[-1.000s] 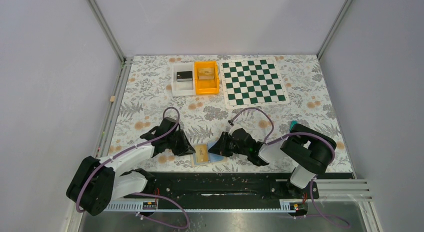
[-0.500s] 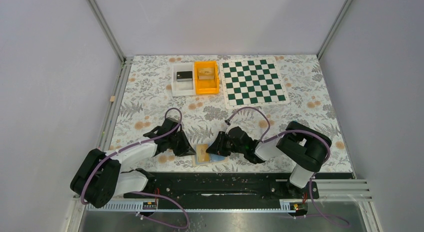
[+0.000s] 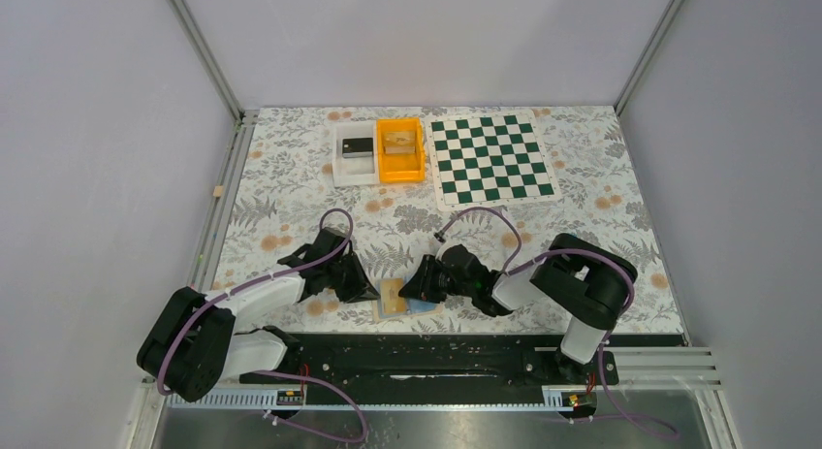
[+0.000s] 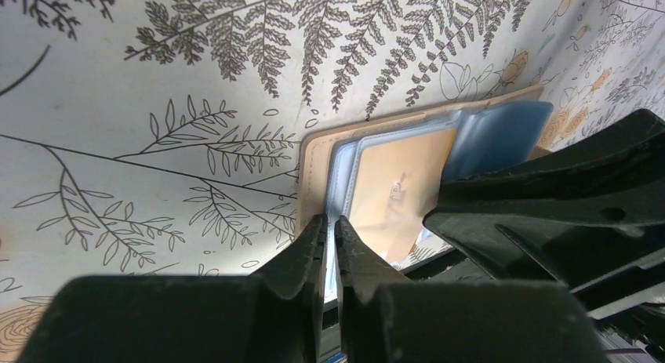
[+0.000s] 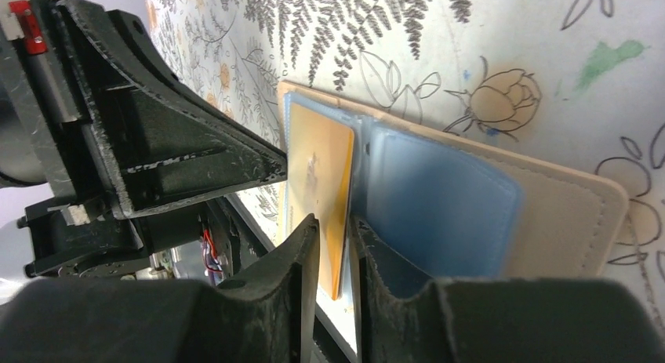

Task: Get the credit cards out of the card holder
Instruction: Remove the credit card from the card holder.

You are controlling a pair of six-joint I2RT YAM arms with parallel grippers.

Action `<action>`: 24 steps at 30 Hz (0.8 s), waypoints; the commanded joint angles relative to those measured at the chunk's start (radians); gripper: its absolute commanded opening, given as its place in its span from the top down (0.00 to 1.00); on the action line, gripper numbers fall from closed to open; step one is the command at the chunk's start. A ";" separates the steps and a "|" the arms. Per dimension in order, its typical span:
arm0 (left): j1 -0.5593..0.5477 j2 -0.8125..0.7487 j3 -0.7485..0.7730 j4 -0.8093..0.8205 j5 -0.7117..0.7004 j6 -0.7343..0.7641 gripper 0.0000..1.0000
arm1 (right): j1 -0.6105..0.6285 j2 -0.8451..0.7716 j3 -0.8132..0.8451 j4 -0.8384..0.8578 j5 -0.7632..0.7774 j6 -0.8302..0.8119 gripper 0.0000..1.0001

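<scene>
The card holder (image 3: 424,307) lies open at the table's near edge, with light-blue panels and a tan border (image 4: 314,155); it also shows in the right wrist view (image 5: 565,214). A yellow-orange credit card (image 4: 396,186) lies on its left panel, and one edge sticks out of the sleeve in the right wrist view (image 5: 317,171). My left gripper (image 3: 368,292) is shut on the thin left edge of the holder's sleeve (image 4: 331,222). My right gripper (image 3: 415,288) comes from the right, and its fingers are closing on the card's near edge (image 5: 336,222).
A white tray (image 3: 340,168) with a dark object and an orange bin (image 3: 400,173) stand at the back. A green chessboard (image 3: 490,158) lies at the back right. The black base rail (image 3: 407,347) runs just below the holder.
My right gripper has moved only slightly over the card holder. The left arm has shifted slightly and keeps its hold on the holder's left edge.
</scene>
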 commanded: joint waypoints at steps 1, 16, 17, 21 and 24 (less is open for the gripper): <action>-0.002 0.027 -0.018 0.021 -0.027 0.017 0.91 | -0.004 0.057 0.008 0.182 -0.086 0.030 0.75; -0.002 0.108 -0.013 0.033 -0.039 0.022 0.90 | -0.005 0.032 -0.047 0.298 -0.116 -0.013 1.00; -0.001 0.112 -0.014 0.034 -0.041 0.021 0.90 | -0.005 0.029 -0.051 0.312 -0.121 -0.018 1.00; -0.002 0.116 -0.021 0.054 -0.031 0.012 0.90 | -0.005 0.041 -0.028 0.333 -0.183 -0.032 0.96; -0.003 0.115 -0.021 0.057 -0.028 0.008 0.90 | -0.005 0.059 -0.013 0.329 -0.187 -0.015 0.79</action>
